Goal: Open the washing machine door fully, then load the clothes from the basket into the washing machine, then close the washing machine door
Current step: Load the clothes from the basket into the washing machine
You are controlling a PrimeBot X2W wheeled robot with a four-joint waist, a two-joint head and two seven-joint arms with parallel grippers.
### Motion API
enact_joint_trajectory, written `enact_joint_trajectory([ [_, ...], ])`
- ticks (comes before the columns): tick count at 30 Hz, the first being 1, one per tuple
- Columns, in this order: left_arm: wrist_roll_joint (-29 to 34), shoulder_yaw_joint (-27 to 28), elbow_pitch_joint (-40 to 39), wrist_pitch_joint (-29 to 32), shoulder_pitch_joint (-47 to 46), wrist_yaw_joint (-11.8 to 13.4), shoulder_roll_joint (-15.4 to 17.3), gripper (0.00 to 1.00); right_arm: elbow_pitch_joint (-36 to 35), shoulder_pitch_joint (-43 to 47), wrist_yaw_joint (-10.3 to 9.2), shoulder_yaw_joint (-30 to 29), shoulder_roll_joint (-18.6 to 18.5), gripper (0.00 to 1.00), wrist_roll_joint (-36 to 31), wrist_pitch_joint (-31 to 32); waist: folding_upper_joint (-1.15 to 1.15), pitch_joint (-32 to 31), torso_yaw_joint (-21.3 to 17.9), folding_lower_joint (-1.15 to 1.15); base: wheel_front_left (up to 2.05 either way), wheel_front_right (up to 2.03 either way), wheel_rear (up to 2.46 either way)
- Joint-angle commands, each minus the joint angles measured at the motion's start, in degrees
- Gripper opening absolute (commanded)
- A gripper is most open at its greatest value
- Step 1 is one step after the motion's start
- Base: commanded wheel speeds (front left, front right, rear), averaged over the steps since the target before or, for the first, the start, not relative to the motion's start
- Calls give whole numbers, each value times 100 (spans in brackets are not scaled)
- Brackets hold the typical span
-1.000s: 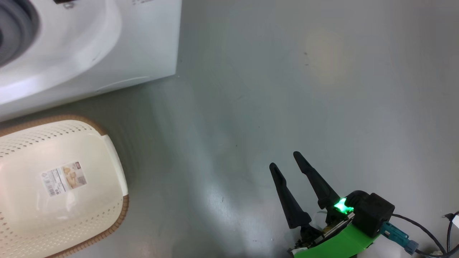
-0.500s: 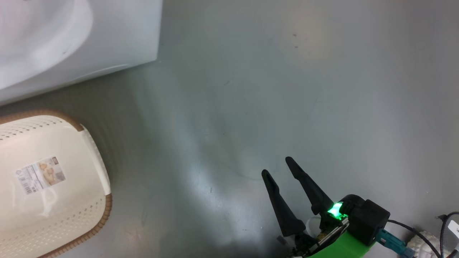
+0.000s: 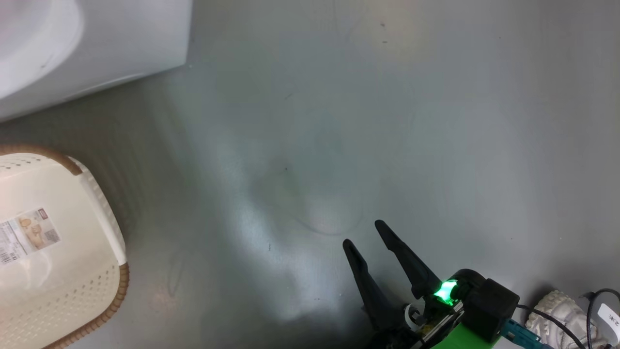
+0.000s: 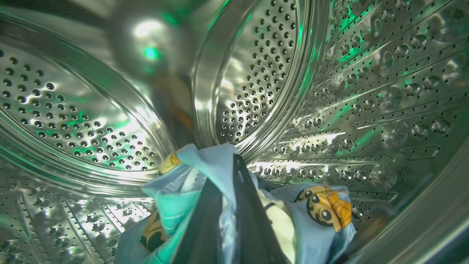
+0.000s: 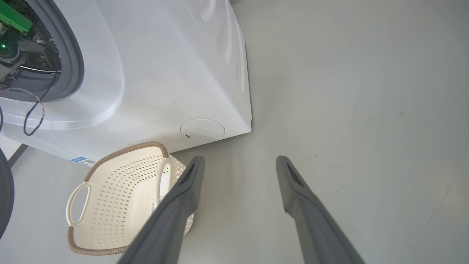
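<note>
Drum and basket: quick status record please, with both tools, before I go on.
left tool: shut on the clothes, inside the drum
clothes: light-blue cloth with orange figures, pinched in the left tool
basket: on the floor beside the washing machine, looks empty
right tool: open, holding nothing, over bare floor

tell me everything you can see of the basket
The basket is a small cream-white plastic tub, rounded rectangle, walls pierced with diamond holes, brown woven-look rim, white loop handles at both ends, a label sticker on its bottom. It stands upright on the grey floor before the washing machine, looks empty, nothing gripping it.
</note>
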Motion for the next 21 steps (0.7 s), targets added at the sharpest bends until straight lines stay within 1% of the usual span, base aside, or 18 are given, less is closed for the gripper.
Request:
enact_joint_trajectory([
  [1, -117, 172, -118, 61, -145, -34, 437, 0, -137, 242, 16, 182, -23, 100, 48, -27, 0, 89, -54, 0, 0, 0, 0],
  [6, -261, 116, -123, 44, -299, -52, 607, 0, -170, 273, 16, 328, -23, 100, 59, -27, 0, 121, -181, 0, 0, 0, 0],
  [11, -357, 76, -422, -307, -508, -59, 706, 0, -185, 311, 16, 362, -23, 100, 80, -27, 0, 154, -260, 0, 0, 0, 0],
  [13, -400, 6, -481, -359, -526, -59, 779, 0, -192, 317, 16, 385, -23, 100, 87, -27, 0, 161, -289, 0, 0, 0, 0],
  [17, -487, -159, -410, -197, -459, -60, 904, 0, -201, 345, 16, 427, -23, 100, 90, -27, 0, 151, -327, 0, 0, 0, 0],
  [21, -616, -328, -253, 127, -396, -60, 1032, 0, -215, 376, 16, 461, -23, 100, 91, -27, 0, 151, -363, 0, 0, 0, 0],
])
